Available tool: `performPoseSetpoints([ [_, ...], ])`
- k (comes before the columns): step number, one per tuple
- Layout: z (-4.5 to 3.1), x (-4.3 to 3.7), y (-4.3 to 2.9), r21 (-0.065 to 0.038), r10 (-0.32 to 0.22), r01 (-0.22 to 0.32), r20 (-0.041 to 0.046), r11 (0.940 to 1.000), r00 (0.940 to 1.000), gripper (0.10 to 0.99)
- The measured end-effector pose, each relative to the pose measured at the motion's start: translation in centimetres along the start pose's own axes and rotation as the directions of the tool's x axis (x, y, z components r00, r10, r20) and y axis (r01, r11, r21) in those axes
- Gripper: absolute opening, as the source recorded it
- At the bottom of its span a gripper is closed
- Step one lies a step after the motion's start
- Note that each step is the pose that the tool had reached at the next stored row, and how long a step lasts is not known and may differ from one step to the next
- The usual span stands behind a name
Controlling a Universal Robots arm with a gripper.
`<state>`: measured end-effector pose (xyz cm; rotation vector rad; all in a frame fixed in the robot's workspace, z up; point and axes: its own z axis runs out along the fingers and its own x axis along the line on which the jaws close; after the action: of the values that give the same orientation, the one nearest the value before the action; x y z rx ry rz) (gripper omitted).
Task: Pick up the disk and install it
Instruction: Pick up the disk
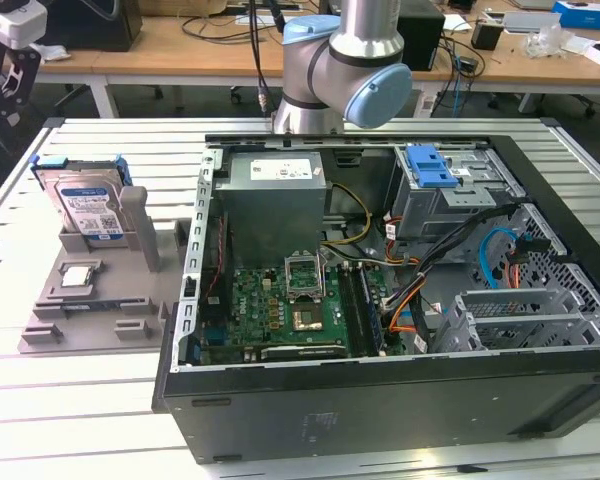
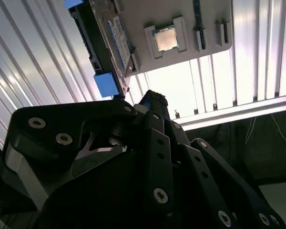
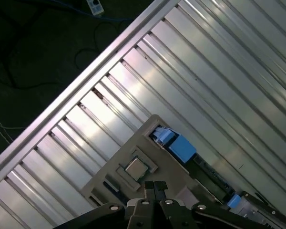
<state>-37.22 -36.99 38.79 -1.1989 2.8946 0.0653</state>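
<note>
Pincer (image 2: pixel 152 98) hangs near disk (image 2: pixel 117 40), apart.

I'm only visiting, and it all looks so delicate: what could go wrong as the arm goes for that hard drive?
1. The hard drive leans on edge in the grey holder; an off-centre grip by the gripper might tip it.
2. The square chip lies close by and could be bumped.
3. Cables crowd the open computer case, so the drive could snag.

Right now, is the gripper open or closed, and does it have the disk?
Gripper: closed, holding nothing. The disk stands in the grey holder, apart from the gripper.
</note>
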Motion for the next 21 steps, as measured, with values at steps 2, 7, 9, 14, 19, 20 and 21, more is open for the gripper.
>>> performPoseSetpoints([
  [2,0.0,0.0,0.0,-0.001,-0.032,0.032,-0.0011,0.9995,0.9995,0.106],
  [7,0.0,0.0,0.0,-0.003,-0.103,0.103,-0.0036,0.9947,0.9947,0.106],
  [9,0.0,0.0,0.0,-0.003,-0.127,0.127,-0.0044,0.9919,0.9919,0.106],
  [14,0.0,0.0,0.0,-0.006,-0.217,0.217,-0.0072,0.9761,0.9761,0.106],
  [19,0.0,0.0,0.0,-0.009,-0.317,0.317,-0.0101,0.9483,0.9483,0.106],
  [20,0.0,0.0,0.0,-0.01,-0.332,0.332,-0.0106,0.9433,0.9433,0.106],
  [21,0.0,0.0,0.0,-0.011,-0.362,0.362,-0.0113,0.9321,0.932,0.106],
])
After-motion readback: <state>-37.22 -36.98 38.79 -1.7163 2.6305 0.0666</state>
